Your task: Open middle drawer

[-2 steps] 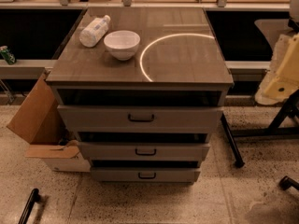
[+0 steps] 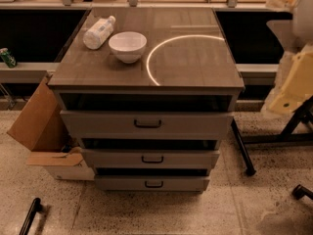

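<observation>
Grey wood-look laminate covers the whole bench [image 2: 195,67], which fills the middle of my view with three drawers stacked in its front. The middle drawer [image 2: 107,159] is the second one down, under the taller top drawer [image 2: 93,124] and above the lowest drawer [image 2: 117,183]. Its wide flat front sits about flush with its neighbours, so I judge it is not yet pulled out.

I expect it to be stiff and fairly heavy: a rigid panel on runners that should slide straight towards me, not flex. The smooth front offers no grip. The place to take hold is the small dark bracket handle [image 2: 152,159] at its centre, hooked from the front and drawn squarely so the drawer does not rack sideways.

At the right edge hangs the pale cream arm with the end effector [image 2: 286,94], well apart from the bench and higher than the bench top. It touches nothing I can see. The gripper is fully open.

A cardboard box [image 2: 34,121] leans by the bench's left side. On top stand a white bowl [image 2: 127,45] and, beside it, a plastic bottle [image 2: 99,32] lying down.
</observation>
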You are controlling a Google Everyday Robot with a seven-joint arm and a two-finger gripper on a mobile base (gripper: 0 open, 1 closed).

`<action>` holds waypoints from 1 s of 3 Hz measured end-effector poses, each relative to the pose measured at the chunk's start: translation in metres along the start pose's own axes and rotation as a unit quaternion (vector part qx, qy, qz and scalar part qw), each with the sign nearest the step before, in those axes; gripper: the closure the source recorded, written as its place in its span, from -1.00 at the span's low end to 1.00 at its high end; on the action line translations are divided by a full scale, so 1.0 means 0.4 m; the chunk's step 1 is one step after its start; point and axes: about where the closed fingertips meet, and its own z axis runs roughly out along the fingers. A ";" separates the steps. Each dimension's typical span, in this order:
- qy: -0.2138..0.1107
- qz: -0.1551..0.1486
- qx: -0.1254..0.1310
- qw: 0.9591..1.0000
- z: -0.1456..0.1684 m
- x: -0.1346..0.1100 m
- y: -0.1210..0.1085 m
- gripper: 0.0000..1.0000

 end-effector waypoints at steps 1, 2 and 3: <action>-0.028 -0.003 -0.030 0.999 0.106 0.031 0.033 -1.00; -0.045 0.009 -0.069 0.997 0.221 0.073 0.074 -1.00; -0.033 0.017 -0.117 0.992 0.339 0.100 0.123 -1.00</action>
